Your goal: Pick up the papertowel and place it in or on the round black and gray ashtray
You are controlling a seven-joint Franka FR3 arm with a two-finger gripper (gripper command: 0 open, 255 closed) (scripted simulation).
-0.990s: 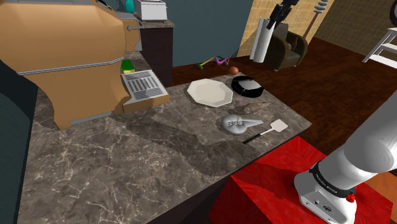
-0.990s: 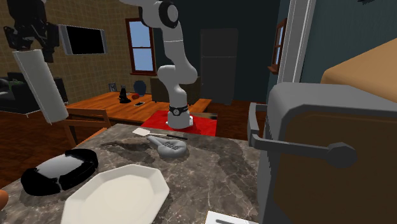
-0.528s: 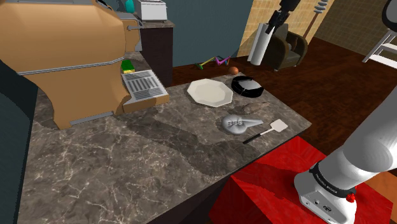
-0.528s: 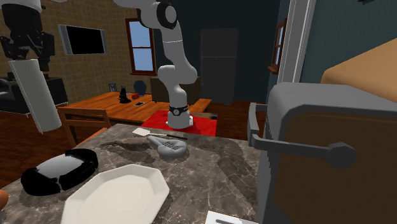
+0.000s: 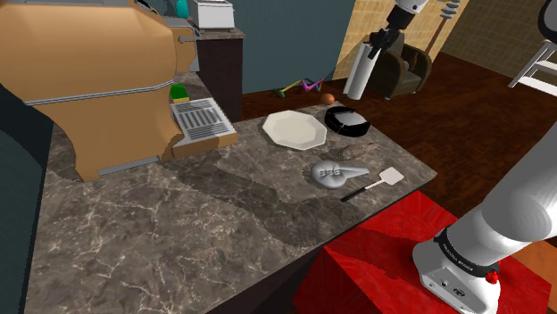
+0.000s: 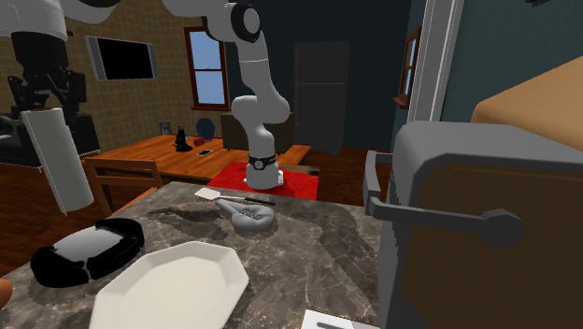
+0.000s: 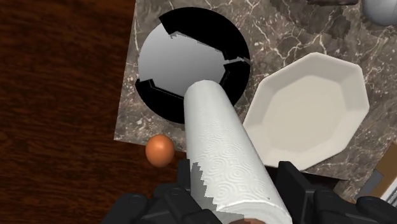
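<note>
My gripper (image 5: 382, 40) is shut on the upper end of a white paper towel roll (image 5: 362, 71), which hangs slightly tilted in the air above the counter's far corner. Below it on the counter sits the round black ashtray (image 5: 347, 119) with a grey inside. The second exterior view has the roll (image 6: 57, 159) under the gripper (image 6: 44, 93), above the ashtray (image 6: 84, 250). In the wrist view the roll (image 7: 222, 162) is clasped between my fingers (image 7: 294, 184), its far end reaching over the ashtray (image 7: 184, 63).
A white octagonal plate (image 5: 295, 129) lies beside the ashtray. A grey ladle-like utensil (image 5: 336, 173) and a small white spatula (image 5: 375, 184) lie nearer the stand. A box with a grille (image 5: 203, 123) and a big tan appliance (image 5: 89, 80) stand at the shoulder view's left. An orange ball (image 7: 160, 150) lies at the counter's far edge.
The gripper has carried the paper towel roll downward and a little toward the ashtray; the roll now hangs lower over the counter's corner.
</note>
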